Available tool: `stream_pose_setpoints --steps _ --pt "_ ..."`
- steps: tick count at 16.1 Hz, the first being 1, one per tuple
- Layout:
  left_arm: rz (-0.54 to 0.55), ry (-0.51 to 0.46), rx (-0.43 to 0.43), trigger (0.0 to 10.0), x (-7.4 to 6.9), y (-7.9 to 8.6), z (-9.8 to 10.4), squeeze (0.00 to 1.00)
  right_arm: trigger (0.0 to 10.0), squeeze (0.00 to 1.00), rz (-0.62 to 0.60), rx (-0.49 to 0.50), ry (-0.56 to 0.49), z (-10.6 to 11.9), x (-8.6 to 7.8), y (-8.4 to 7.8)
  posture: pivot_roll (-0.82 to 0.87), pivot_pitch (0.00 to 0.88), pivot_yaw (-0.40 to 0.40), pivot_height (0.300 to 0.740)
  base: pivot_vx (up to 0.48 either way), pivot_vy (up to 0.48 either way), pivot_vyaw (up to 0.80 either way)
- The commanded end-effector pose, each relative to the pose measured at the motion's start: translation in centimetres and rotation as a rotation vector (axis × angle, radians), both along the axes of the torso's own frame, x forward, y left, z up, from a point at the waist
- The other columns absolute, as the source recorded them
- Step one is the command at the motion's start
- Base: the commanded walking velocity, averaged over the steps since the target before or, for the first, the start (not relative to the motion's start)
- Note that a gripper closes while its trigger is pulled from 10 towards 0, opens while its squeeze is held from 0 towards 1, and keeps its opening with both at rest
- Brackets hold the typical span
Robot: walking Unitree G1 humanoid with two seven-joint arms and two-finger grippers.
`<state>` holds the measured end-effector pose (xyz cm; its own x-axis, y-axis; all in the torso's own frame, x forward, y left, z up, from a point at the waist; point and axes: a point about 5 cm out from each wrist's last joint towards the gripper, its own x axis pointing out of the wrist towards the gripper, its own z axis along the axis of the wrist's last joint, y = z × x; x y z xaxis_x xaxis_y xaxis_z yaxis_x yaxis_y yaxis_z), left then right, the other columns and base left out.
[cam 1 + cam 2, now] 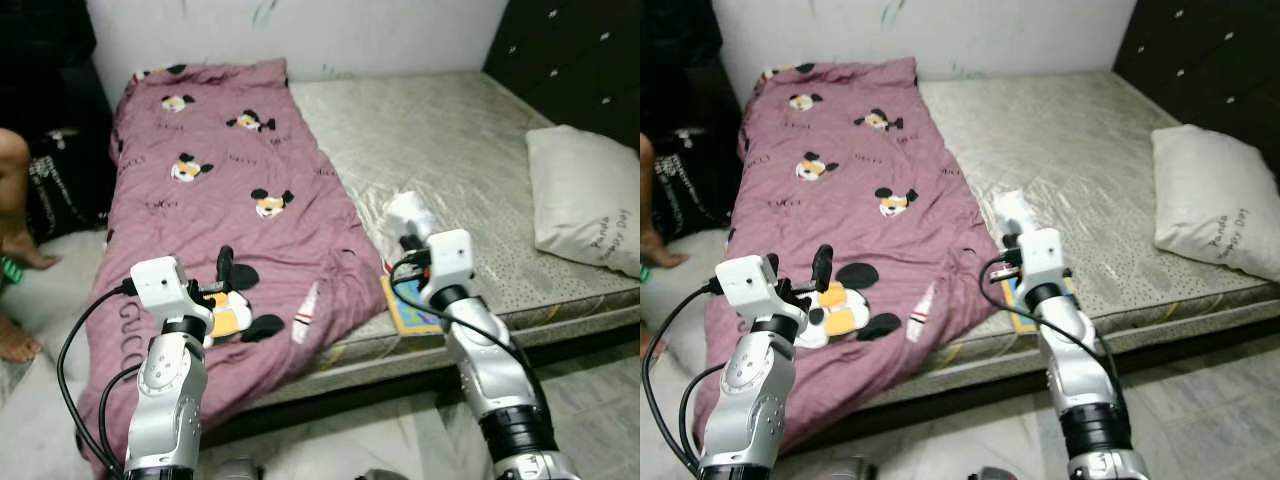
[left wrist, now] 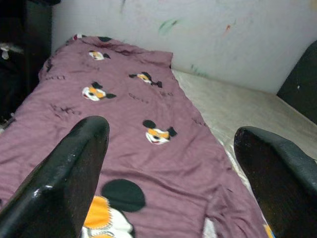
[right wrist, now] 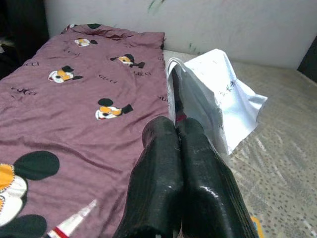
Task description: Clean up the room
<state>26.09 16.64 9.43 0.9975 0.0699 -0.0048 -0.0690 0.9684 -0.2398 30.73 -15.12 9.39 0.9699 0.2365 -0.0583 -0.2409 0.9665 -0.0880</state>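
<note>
a bed with a bare grey mattress is seen from its long side. a mauve blanket is spread over the robot's-left half of the bed and hangs over the near edge. cartoon mouse heads in black, white and orange are printed on the blanket; "gucci" is read repeatedly in small dark letters, and larger dark letters "guc" show on the hanging part near the left arm.

the left claw is held above the near part of the blanket, over a large mouse print. in the left wrist view its two black fingers stand wide apart, with nothing between them.

the right claw is pressed together on the edge of a white plastic bag. the bag is held just beside the blanket's edge, over the mattress; small dark print is seen on it but cannot be read.

a flat yellow and blue item lies on the mattress edge under the right arm; its print is not legible.

a white pillow lies at the robot's-right end of the bed, against a dark tufted headboard. grey script is noted on the pillow, apparently "panda"; the rest cannot be read.

a person's bare legs are seen at the far left on the floor.
</note>
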Motion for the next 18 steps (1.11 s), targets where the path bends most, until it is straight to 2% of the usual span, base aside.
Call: stream_pose_setpoints --steps 1,4,8,15,18 --pt "0.025 0.005 0.019 10.0 0.0 0.7 0.1 0.00 10.0 0.00 0.029 0.018 -0.028 0.8 0.3 1.0 -0.03 0.008 -0.034 0.740 0.000 0.480 0.00" --pt "0.026 0.003 0.024 10.0 0.1 0.8 0.2 0.00 10.0 0.00 0.029 0.022 -0.034 0.8 0.3 1.1 -0.03 0.014 -0.030 0.740 0.000 0.480 0.00" --pt "0.038 -0.017 0.048 10.0 0.2 0.8 0.5 0.00 10.0 0.00 0.047 0.009 -0.062 1.3 0.5 1.5 -0.03 0.015 -0.030 0.740 0.000 0.000 0.00" --pt "0.088 -0.087 0.096 10.0 0.9 1.1 2.2 0.00 10.0 0.00 0.086 0.011 -0.110 2.5 1.0 2.8 -0.03 0.049 -0.023 0.740 0.000 0.000 0.80" --pt "0.090 -0.074 0.105 10.0 0.6 1.0 1.9 0.00 10.0 0.00 0.100 0.003 -0.114 2.5 0.8 3.0 -0.03 0.054 -0.025 0.740 0.000 0.000 0.80"
